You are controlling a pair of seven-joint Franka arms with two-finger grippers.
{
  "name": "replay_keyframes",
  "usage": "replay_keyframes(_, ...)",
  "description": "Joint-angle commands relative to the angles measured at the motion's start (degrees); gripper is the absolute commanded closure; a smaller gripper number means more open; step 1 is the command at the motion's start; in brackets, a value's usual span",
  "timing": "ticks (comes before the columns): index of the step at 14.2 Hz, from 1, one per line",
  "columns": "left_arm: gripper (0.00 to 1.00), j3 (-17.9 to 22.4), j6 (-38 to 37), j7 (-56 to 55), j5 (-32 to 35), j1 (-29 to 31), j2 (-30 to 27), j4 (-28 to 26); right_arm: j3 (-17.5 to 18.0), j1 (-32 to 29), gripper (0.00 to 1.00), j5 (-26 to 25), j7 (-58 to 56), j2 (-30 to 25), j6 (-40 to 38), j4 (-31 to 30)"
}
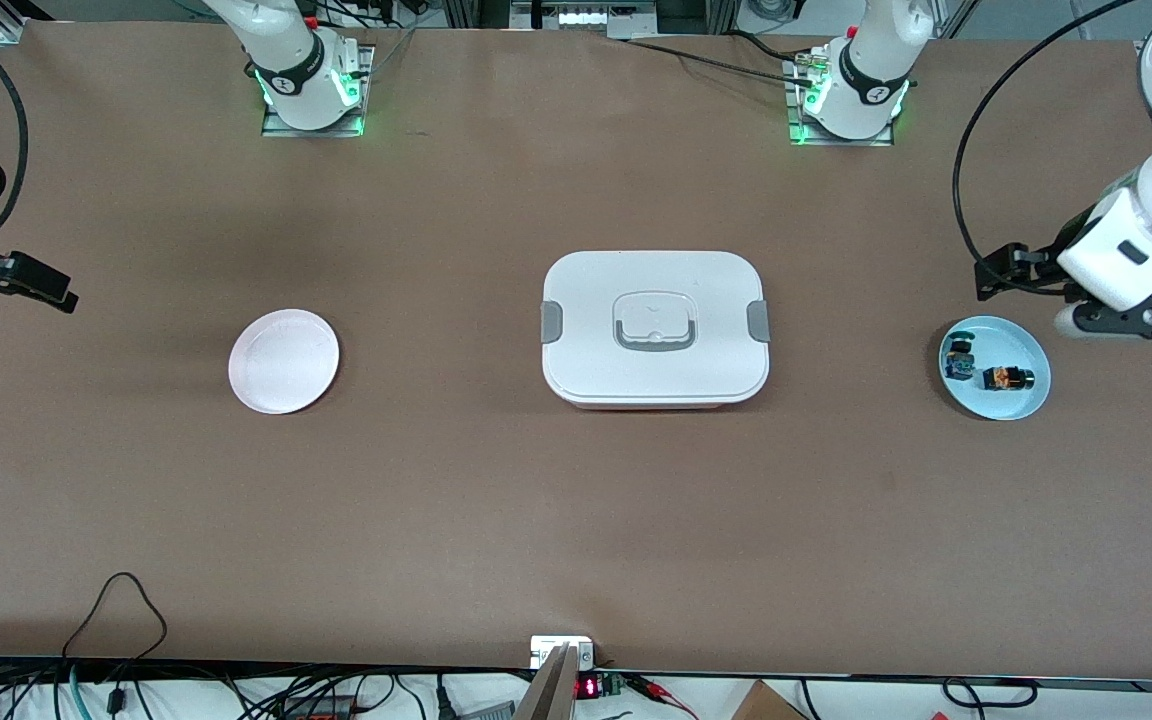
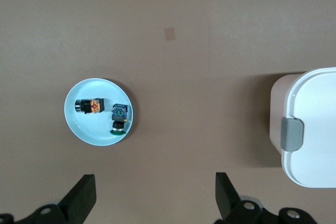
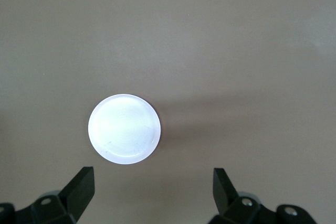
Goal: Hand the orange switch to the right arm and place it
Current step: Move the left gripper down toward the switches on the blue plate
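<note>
- A wide tabletop [image 1: 496, 500] with a matt brown surface is being shown, flat and even.
- A light blue plate [image 1: 1026, 400], small, round and smooth with a low rim, is being seen close to the tabletop's edge at the left arm's end.
- The orange switch [image 1: 1007, 379] is lying on its side in this plate. It is a tiny black cylinder, and a coppery-orange part is being shown at its middle in the left wrist view [image 2: 89, 105].
- Just beside it in the same plate, the blue-and-green switch [image 1: 958, 358] is lying, a small dark body with a blue part and a green cap; the two are apart.
- A white box [image 1: 654, 327] of smooth plastic, rectangular with rounded corners, is standing at the middle of the tabletop. Its lid is being held by a grey clip at each short end, and a grey recessed handle is being seen at the lid's centre.
- A white plate [image 1: 284, 361], round, flat and slightly glossy, is lying toward the right arm's end, well apart from the box.
- The left gripper [image 2: 155, 192] is hanging above the tabletop near the light blue plate, its black fingers wide apart and holding nothing.
- The right gripper [image 3: 152, 190] is hanging above the tabletop near the white plate, its fingers also wide apart and holding nothing.
</note>
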Motion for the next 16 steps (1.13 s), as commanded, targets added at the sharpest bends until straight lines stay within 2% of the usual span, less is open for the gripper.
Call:
replay_keyframes(1, 0.00, 0.2, -1.3, 1.0, -0.4, 2.5, 3.7, 1.6, 0.3, -0.3, 0.00, 0.5, -0.4, -0.5, -0.1, -0.5)
replay_keyframes(5, 0.00, 0.1, -0.5, 1.6, 1.7, 10.6, 9.1, 1.6, 0.3, -0.2, 0.00, 0.6, -0.5, -0.6, -0.3, -0.5)
replay_keyframes(9, 0.00, 0.1, 7.0, 8.2, 4.4, 14.0, 12.8, -0.1, 0.3, -0.1, 0.00, 0.6, -0.6, -1.5, -1.7, 0.1)
replay_keyframes(12, 0.00, 0.0, 16.1, 11.0, 4.3, 17.0, 13.6, -5.6, 0.7, 0.0, 0.00, 0.3, -0.7, -2.1, -5.0, 0.7)
replay_keyframes(16, 0.00, -0.5, 28.8, 13.8, 3.5, 19.7, 13.0, -14.3, 0.9, 0.1, 0.00, 0.5, -0.7, -2.1, -5.2, 1.3)
